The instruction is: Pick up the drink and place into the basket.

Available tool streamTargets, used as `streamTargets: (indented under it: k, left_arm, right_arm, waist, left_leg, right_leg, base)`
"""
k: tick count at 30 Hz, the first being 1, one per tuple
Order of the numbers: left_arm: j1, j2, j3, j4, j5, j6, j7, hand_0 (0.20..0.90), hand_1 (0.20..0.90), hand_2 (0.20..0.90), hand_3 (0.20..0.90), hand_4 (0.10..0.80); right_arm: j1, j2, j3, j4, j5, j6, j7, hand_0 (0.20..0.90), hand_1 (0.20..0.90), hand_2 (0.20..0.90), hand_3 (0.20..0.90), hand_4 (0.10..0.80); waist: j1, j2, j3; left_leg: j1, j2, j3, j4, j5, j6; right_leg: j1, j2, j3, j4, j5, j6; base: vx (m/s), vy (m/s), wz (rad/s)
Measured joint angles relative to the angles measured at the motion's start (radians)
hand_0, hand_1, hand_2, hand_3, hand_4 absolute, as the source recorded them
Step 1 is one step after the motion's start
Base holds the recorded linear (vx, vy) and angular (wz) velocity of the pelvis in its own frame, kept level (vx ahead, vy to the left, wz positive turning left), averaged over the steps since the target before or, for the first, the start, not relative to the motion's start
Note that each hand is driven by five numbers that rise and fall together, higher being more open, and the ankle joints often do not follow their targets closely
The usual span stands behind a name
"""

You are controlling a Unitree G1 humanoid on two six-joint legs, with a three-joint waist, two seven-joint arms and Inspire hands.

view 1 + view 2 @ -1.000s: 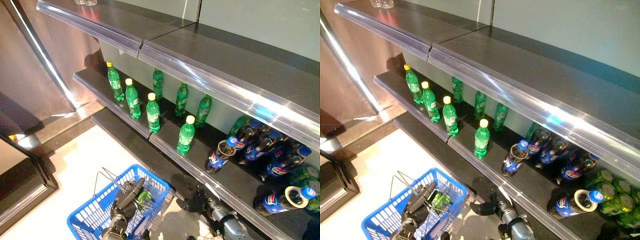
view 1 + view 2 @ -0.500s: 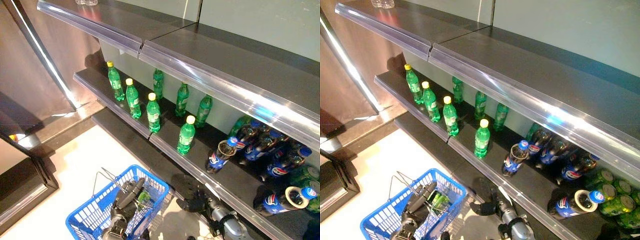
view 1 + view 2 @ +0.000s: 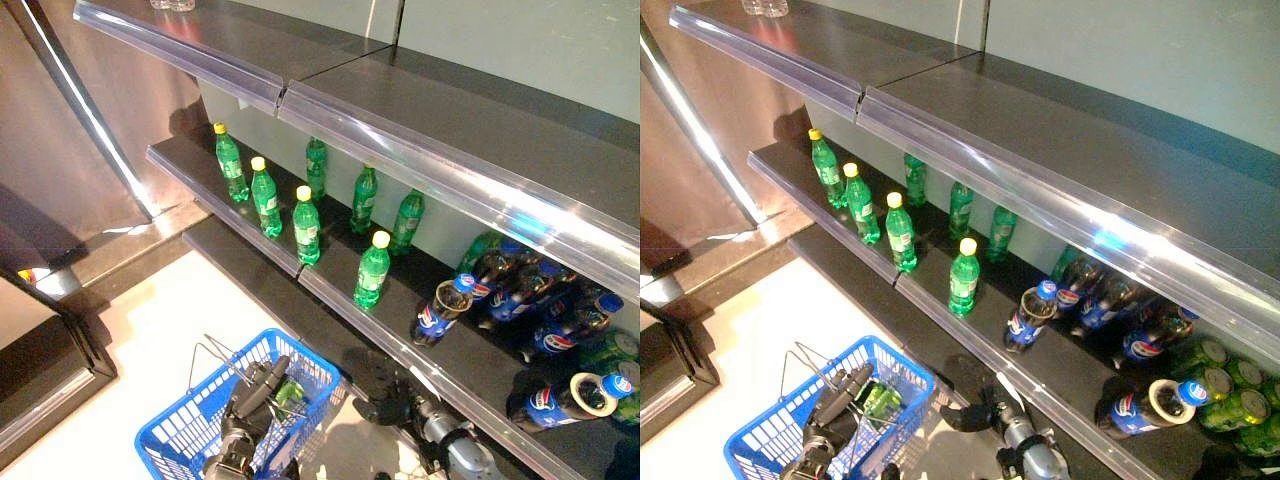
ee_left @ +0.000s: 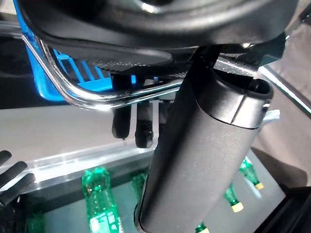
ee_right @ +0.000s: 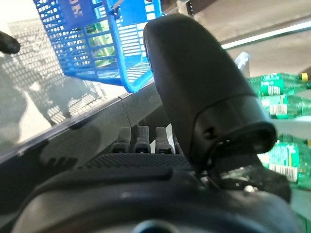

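Note:
My left hand (image 3: 250, 400) is shut on the thin wire handles (image 4: 97, 99) of the blue basket (image 3: 185, 432), which hangs low in front at the left. A green drink (image 3: 291, 392) lies inside the basket; it also shows through the basket's wall in the right wrist view (image 5: 99, 36). My right hand (image 3: 386, 394) is open and empty, just right of the basket and in front of the lower shelf's edge. Its fingers (image 5: 141, 140) are straight and hold nothing.
Green bottles with yellow caps (image 3: 372, 270) stand in rows on the dark shelf (image 3: 340, 290). Dark cola bottles with blue labels (image 3: 440, 310) stand further right, with green cans (image 3: 1232, 402) at the far right. An upper shelf (image 3: 450, 160) overhangs them.
The blue basket has swayed slightly and come back. The right hand stays where it was.

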Motion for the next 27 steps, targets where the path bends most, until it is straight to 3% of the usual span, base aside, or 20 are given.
streamTargets:
  k: [4, 8, 15, 24, 27]
  left_arm:
    - [0.0, 0.0, 0.0, 0.0, 0.0, 0.0, 0.0, 0.3, 0.3, 0.3, 0.2, 0.1]
    - [0.0, -0.001, 0.0, 0.0, 0.0, 0.0, 0.0, 0.3, 0.3, 0.3, 0.2, 0.1]
    - [0.0, -0.002, 0.001, 0.0, 0.005, 0.0, 0.0, 0.3, 0.3, 0.3, 0.2, 0.1]
    - [0.0, -0.004, 0.003, 0.0, 0.01, 0.0, 0.005, 0.3, 0.3, 0.3, 0.2, 0.1]
    - [0.0, -0.004, 0.007, -0.001, 0.012, 0.0, 0.015, 0.3, 0.3, 0.3, 0.2, 0.1]
  right_arm:
    - [-0.003, -0.031, 0.0, -0.056, -0.006, -0.015, 0.025, 0.9, 0.9, 0.9, 0.9, 0.8]
    - [-0.024, -0.071, -0.003, -0.159, -0.002, -0.089, 0.09, 0.9, 0.9, 0.9, 0.9, 0.8]
    - [-0.053, -0.069, -0.033, -0.334, 0.014, -0.171, 0.107, 0.9, 0.9, 0.9, 0.9, 0.8]
    - [-0.089, -0.061, -0.166, -0.475, -0.017, -0.266, -0.063, 0.9, 0.9, 0.9, 0.9, 0.8]
    - [-0.09, -0.059, -0.191, -0.48, -0.101, -0.301, -0.155, 0.9, 0.9, 0.9, 0.9, 0.8]
  waist:
    - [0.0, 0.0, 0.0]
    - [0.001, 0.0, 0.0]
    - [0.001, 0.0, 0.0]
    - [-0.001, 0.0, 0.0]
    - [-0.003, 0.0, 0.0]
  left_leg:
    - [0.0, 0.0, 0.0, 0.0, 0.0, 0.0]
    - [0.0, 0.001, 0.0, 0.0, 0.0, 0.0]
    - [0.0, 0.001, 0.0, 0.0, 0.0, 0.0]
    - [0.0, 0.003, 0.016, 0.0, -0.003, -0.002]
    - [0.0, 0.005, 0.024, 0.0, -0.005, -0.004]
  right_leg:
    - [0.0, 0.0, 0.0, 0.0, 0.0, 0.0]
    - [0.0, 0.0, 0.0, -0.001, 0.0, 0.0]
    - [0.0, 0.0, 0.0, -0.001, 0.0, 0.0]
    - [-0.007, 0.003, 0.021, -0.002, 0.001, -0.001]
    - [-0.008, 0.004, 0.023, -0.011, 0.004, -0.001]
  base:
    - [0.0, 0.0, 0.0]
    - [0.0, 0.0, 0.0]
    - [0.0, 0.0, 0.0]
    - [-0.003, 0.006, -0.04]
    - [-0.005, 0.01, -0.09]
